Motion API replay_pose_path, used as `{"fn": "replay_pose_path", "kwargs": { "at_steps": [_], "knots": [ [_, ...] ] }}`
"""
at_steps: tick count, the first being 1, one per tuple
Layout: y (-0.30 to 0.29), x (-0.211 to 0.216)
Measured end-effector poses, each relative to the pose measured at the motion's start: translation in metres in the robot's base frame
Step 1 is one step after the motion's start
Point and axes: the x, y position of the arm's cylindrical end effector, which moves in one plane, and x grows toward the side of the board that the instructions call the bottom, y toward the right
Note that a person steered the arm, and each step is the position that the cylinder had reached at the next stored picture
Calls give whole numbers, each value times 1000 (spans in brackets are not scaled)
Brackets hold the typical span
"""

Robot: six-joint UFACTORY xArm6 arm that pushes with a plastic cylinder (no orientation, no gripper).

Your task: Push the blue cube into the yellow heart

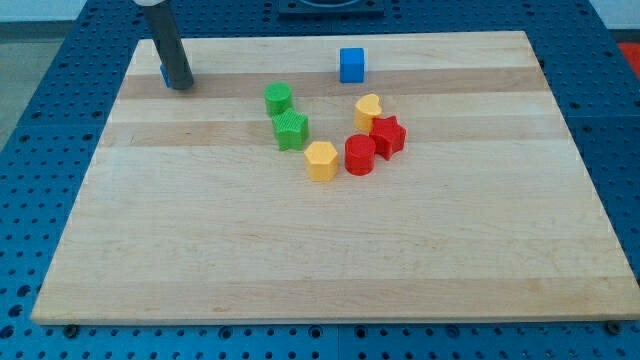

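The blue cube (351, 64) sits near the view's top, right of centre. The yellow heart (368, 111) lies below and slightly right of it, with a gap between them. My tip (179, 84) rests on the board at the view's top left, far left of the blue cube. A sliver of another blue block (164, 73) peeks out from behind the rod; its shape is hidden.
A red star (389, 136) and a red cylinder (360, 155) touch the yellow heart's lower side. A yellow hexagon (321, 160) lies left of the red cylinder. A green cylinder (278, 98) and a green star (291, 130) lie left of the heart.
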Motion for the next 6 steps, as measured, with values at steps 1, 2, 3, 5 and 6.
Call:
{"fn": "replay_pose_path", "kwargs": {
  "at_steps": [1,2,3,5,6],
  "knots": [
    [-4,-1],
    [26,12],
    [61,30],
    [74,11],
    [98,-16]
  ]
}}
